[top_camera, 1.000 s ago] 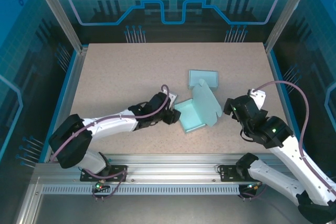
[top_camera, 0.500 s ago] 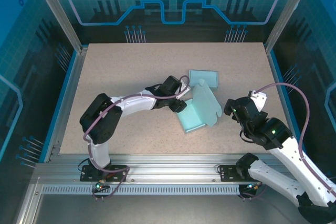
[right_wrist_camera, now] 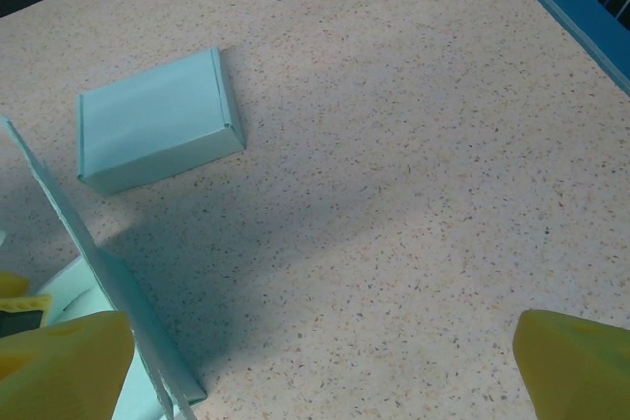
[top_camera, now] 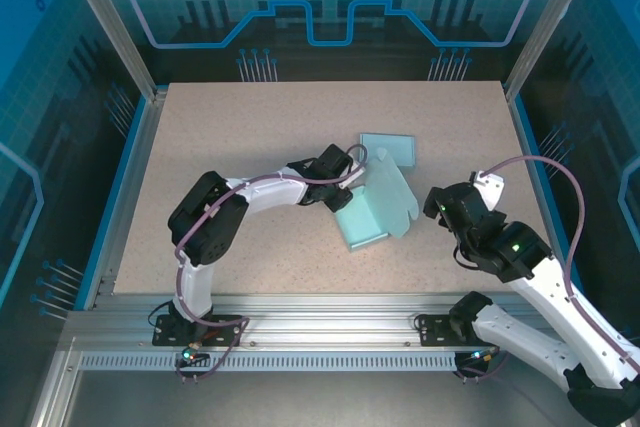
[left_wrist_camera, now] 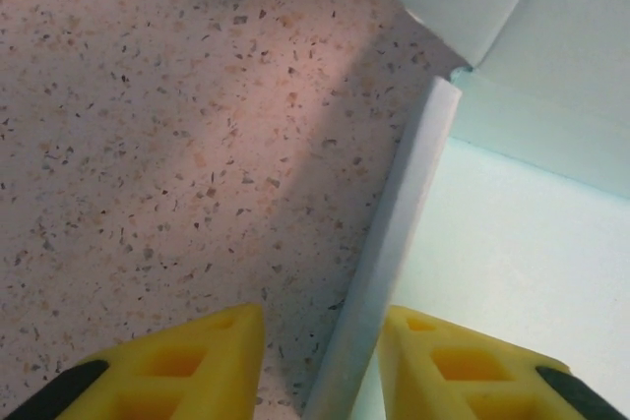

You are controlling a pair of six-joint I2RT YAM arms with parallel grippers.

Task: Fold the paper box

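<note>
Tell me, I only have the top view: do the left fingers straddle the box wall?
Observer: Yes. The left wrist view shows the box wall between the left gripper's fingers, one inside the box and one over the table.
Operator: Clamped?
Observer: No, there is a gap between the box wall and the outer finger.
Operator: And the right gripper?
Observer: Its wrist view shows the right gripper wide open and holding nothing, with the raised flap beside one finger.
</note>
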